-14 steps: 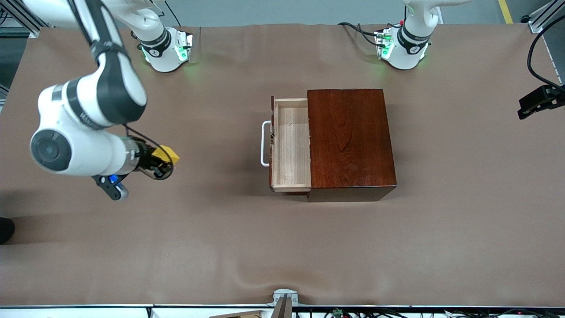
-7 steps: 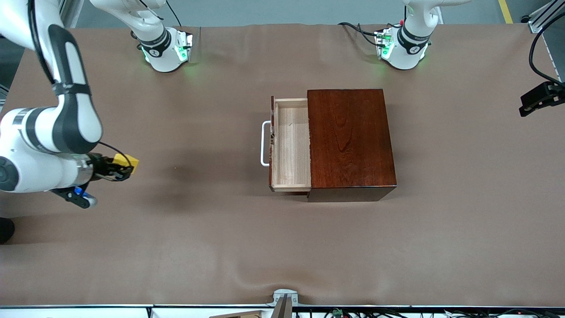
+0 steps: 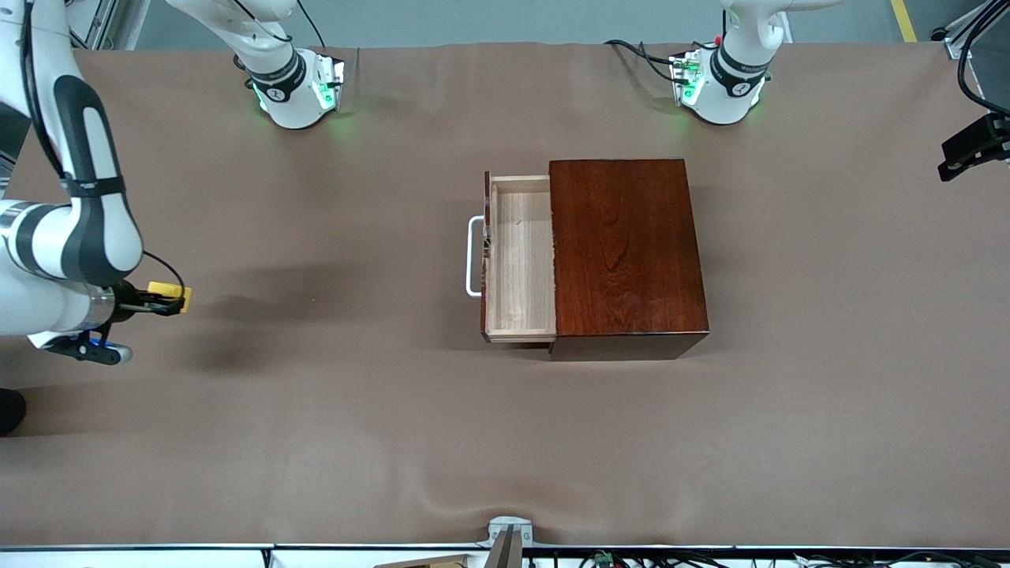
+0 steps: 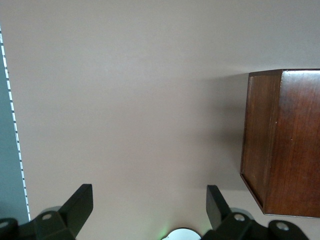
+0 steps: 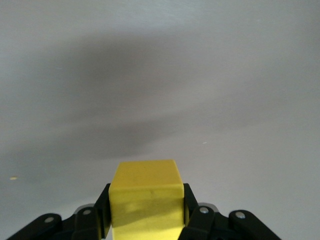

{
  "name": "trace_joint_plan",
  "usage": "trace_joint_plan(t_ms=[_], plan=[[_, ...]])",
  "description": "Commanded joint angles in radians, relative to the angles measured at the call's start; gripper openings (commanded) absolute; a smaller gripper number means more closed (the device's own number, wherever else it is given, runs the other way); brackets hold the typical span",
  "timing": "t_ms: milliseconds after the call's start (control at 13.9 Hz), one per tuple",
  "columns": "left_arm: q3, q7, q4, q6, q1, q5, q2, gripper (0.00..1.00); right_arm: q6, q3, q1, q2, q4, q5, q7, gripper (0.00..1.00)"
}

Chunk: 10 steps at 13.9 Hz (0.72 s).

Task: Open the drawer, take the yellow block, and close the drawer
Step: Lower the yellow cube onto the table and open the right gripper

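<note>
My right gripper (image 3: 172, 300) is shut on the yellow block (image 3: 169, 293) and holds it above the bare cloth at the right arm's end of the table. In the right wrist view the block (image 5: 146, 197) sits squeezed between the two black fingers (image 5: 192, 205). The drawer (image 3: 517, 259) stands pulled out of the mahogany box (image 3: 623, 248), its pale wood tray empty, its white handle (image 3: 473, 256) facing the right arm's end. My left gripper (image 4: 149, 210) is open and empty, high over the cloth beside the box (image 4: 282, 142); its arm shows only as a dark piece (image 3: 972, 146) at the front view's edge.
The brown cloth (image 3: 355, 410) covers the whole table. The two arm bases (image 3: 296, 87) (image 3: 722, 83) stand along the edge farthest from the front camera. A small metal bracket (image 3: 509, 532) sits at the nearest edge.
My right arm has carried the yellow block away from the drawer, further toward the right arm's end of the table. The drawer has stayed open. The left arm has drifted slightly.
</note>
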Motion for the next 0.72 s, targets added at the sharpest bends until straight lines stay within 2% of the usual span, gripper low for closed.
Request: trace_joint_plan(t_ms=[0, 216, 361, 649], plan=[[-0.001, 0.026, -0.021, 0.010, 0.021, -0.022, 0.004, 1.00, 0.150, 0.022, -0.075, -0.006, -0.104, -0.043, -0.079, 0.00], [-0.003, 0.026, -0.065, 0.053, 0.021, -0.032, 0.004, 1.00, 0.247, 0.020, -0.092, -0.006, -0.178, -0.060, -0.108, 0.00], [-0.008, 0.025, -0.106, 0.080, 0.018, -0.032, -0.003, 1.00, 0.382, 0.020, -0.111, -0.010, -0.261, -0.086, -0.133, 0.00], [-0.009, 0.025, -0.114, 0.085, 0.017, -0.032, -0.005, 1.00, 0.436, 0.022, -0.117, -0.006, -0.289, -0.127, -0.135, 0.00]])
